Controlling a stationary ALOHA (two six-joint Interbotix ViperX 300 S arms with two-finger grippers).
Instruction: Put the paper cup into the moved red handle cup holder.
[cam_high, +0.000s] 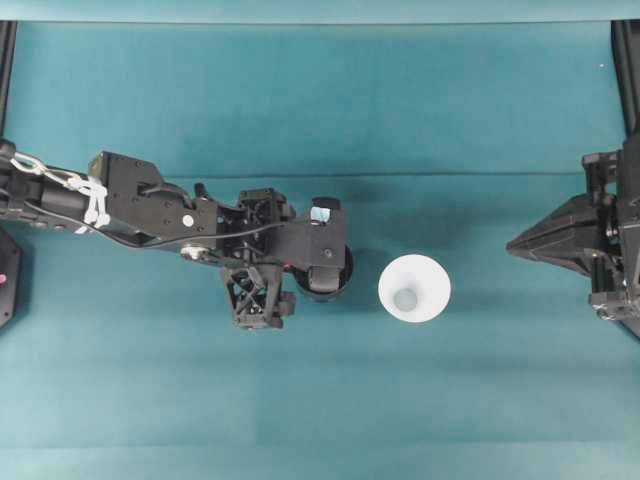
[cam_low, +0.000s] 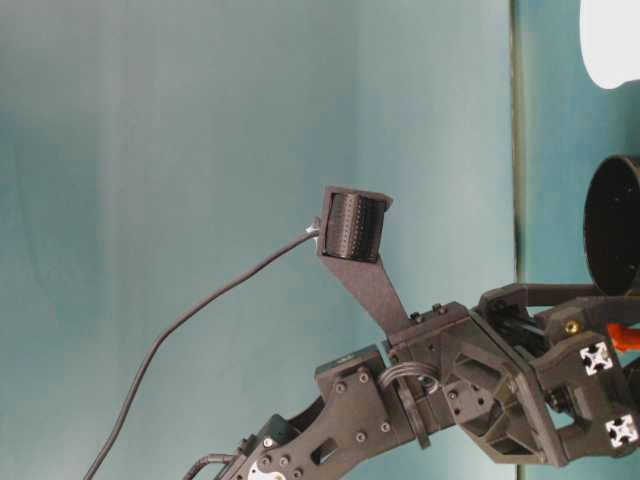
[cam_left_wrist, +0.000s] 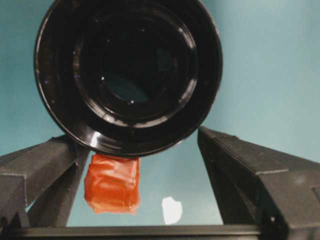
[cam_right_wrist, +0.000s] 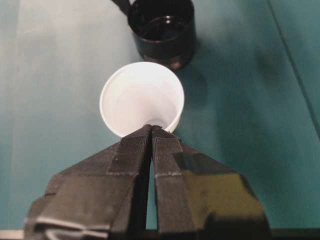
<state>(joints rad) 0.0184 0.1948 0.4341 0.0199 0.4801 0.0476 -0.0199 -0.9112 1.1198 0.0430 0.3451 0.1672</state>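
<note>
The white paper cup (cam_high: 414, 288) stands upright on the teal table, its mouth facing up. Just left of it is the glossy black red handle cup holder (cam_high: 330, 290), partly under my left wrist camera. My left gripper (cam_high: 305, 268) is open at the holder's handle side. In the left wrist view the orange-red handle tab (cam_left_wrist: 112, 182) sits between the spread fingers (cam_left_wrist: 40, 170), close to the left one, with the holder (cam_left_wrist: 127, 70) just beyond. My right gripper (cam_high: 515, 245) is shut and empty, well right of the cup (cam_right_wrist: 141, 97); its pads (cam_right_wrist: 137, 145) are pressed together.
Black frame posts stand at the table's far corners (cam_high: 625, 70). A seam (cam_high: 400, 176) runs across the teal cover behind the objects. Open table surface lies in front of the cup and holder. The left arm's cable (cam_low: 190, 320) loops above the wrist.
</note>
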